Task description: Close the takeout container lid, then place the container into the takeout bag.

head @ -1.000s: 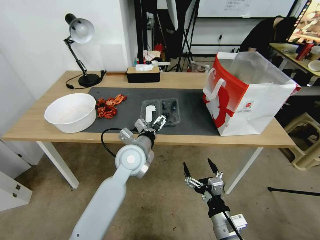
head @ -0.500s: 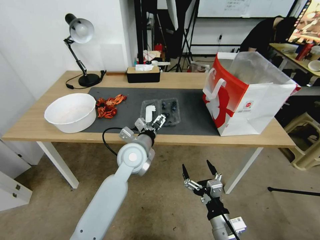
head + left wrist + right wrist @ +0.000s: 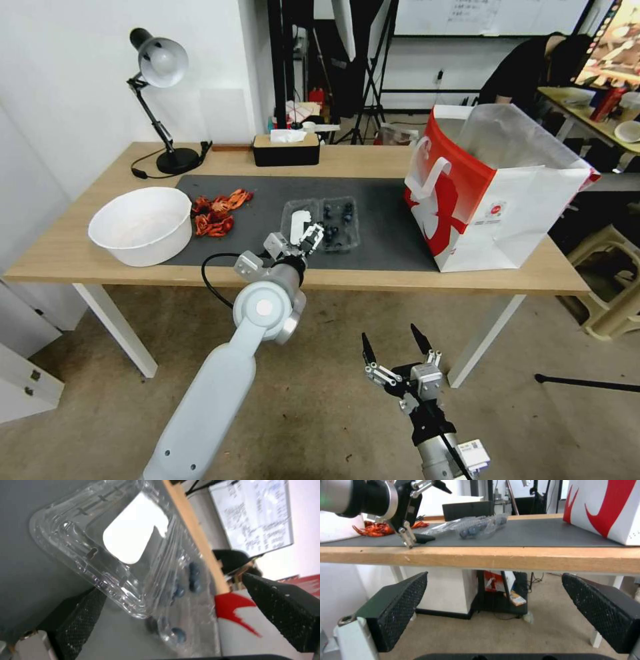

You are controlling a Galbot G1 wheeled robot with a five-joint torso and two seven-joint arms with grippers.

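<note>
the left gripper (image 3: 298, 241) sits at the near edge of the dark grey mat (image 3: 387, 227), its black textured fingers (image 3: 78, 620) spread wide, one low against the mat and the other raised. just ahead of it lies the small clear plastic hinged takeout container (image 3: 322, 225) with dark blueberries, open and flat on the mat. the near corner of the clear lid half with the oblong white label (image 3: 133, 538) reaches in between the two fingers, and whether the lower finger touches the plastic cannot be told. the blueberry tray lies on the far side of the lid from the gripper, toward the large red-and-white paper takeout bag with white handles (image 3: 493, 200), which stands upright well apart from the gripper. the right gripper (image 3: 390, 353) hangs below table height in front of the light wooden table (image 3: 520, 557), fingers wide apart and holding nothing.
</note>
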